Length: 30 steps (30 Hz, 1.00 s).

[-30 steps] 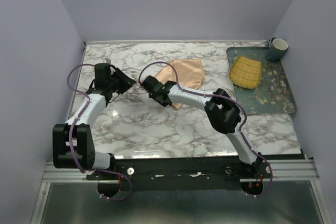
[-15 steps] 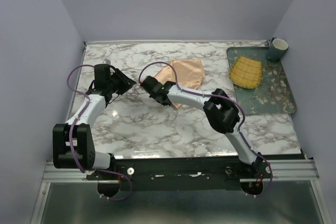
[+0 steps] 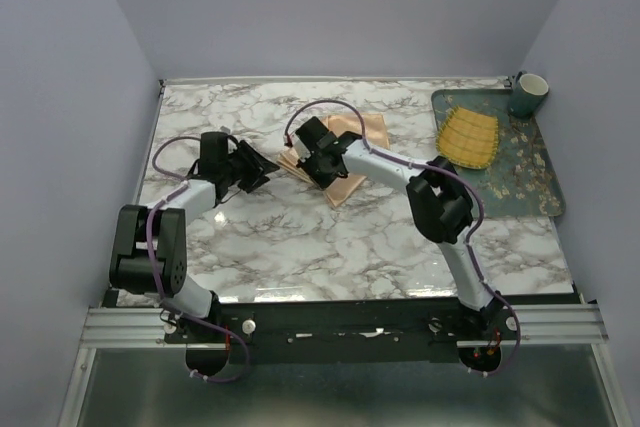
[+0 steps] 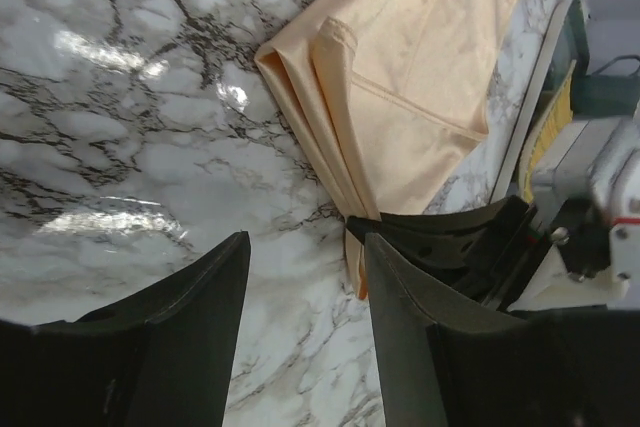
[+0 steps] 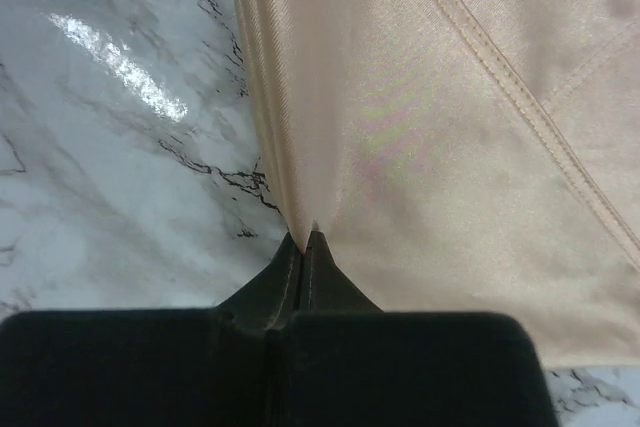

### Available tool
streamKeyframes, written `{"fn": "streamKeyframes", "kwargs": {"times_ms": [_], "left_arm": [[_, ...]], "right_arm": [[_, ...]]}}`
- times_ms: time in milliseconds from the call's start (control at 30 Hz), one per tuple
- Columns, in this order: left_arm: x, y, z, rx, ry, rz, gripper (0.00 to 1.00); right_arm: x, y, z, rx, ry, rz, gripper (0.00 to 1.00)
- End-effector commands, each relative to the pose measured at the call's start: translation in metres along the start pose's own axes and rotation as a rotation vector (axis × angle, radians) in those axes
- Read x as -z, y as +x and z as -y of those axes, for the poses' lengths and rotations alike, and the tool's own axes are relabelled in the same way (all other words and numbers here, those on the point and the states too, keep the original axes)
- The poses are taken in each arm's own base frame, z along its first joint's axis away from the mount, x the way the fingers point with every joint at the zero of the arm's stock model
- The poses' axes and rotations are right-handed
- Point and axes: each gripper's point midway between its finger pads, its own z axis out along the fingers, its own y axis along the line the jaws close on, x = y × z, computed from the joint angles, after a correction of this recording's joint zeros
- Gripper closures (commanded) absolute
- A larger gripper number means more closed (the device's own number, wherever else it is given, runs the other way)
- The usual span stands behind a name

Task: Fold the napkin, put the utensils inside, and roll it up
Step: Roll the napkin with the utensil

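Note:
The peach-orange napkin lies in loose folds on the marble, back of centre. My right gripper is shut on a fold at its left edge; in the right wrist view the cloth rises into the closed tips. My left gripper is open and empty just left of the napkin, low over the marble. In the left wrist view its gap faces the napkin's layered edge, with the right gripper beside it. No utensils show.
A blue-green patterned tray sits at the back right and holds a yellow checked cloth. A green mug stands at the tray's far corner. Grey walls close in the table on three sides.
My right gripper has closed on the napkin's left edge. My left gripper has swung right toward the napkin.

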Motion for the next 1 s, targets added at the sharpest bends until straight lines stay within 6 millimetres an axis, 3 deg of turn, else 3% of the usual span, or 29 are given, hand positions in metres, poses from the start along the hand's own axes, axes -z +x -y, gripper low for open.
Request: {"fn": "streamKeyframes", "kwargs": {"times_ms": [0,167,333,500,667,833,967], "left_arm": [[-0.020,0.022,0.019,0.019,0.071,-0.067,0.42],[-0.041,0.044,0.029,-0.005,0.056,-0.107,0.37],[-0.055,0.044,0.032,0.061,0.030,-0.089,0.24],[-0.069,0.034,0.032,0.094,-0.026,-0.066,0.24],[-0.081,0.034,0.014,0.127,-0.140,-0.085,0.29],[-0.076,0.036,-0.003,0.099,-0.241,-0.093,0.31],[-0.060,0.028,0.001,0.027,-0.250,-0.043,0.27]], "right_arm": [[0.004,0.019,-0.026,-0.142,-0.326,-0.040,0.99],[0.003,0.024,-0.027,-0.217,-0.471,-0.043,1.00],[0.003,0.021,-0.024,-0.255,-0.530,-0.031,0.99],[0.000,0.019,-0.026,-0.273,-0.560,-0.024,1.00],[0.000,0.017,-0.023,-0.280,-0.569,-0.015,1.00],[-0.002,0.017,-0.020,-0.285,-0.559,-0.012,1.00],[-0.001,0.014,-0.017,-0.288,-0.557,-0.003,1.00]]}}
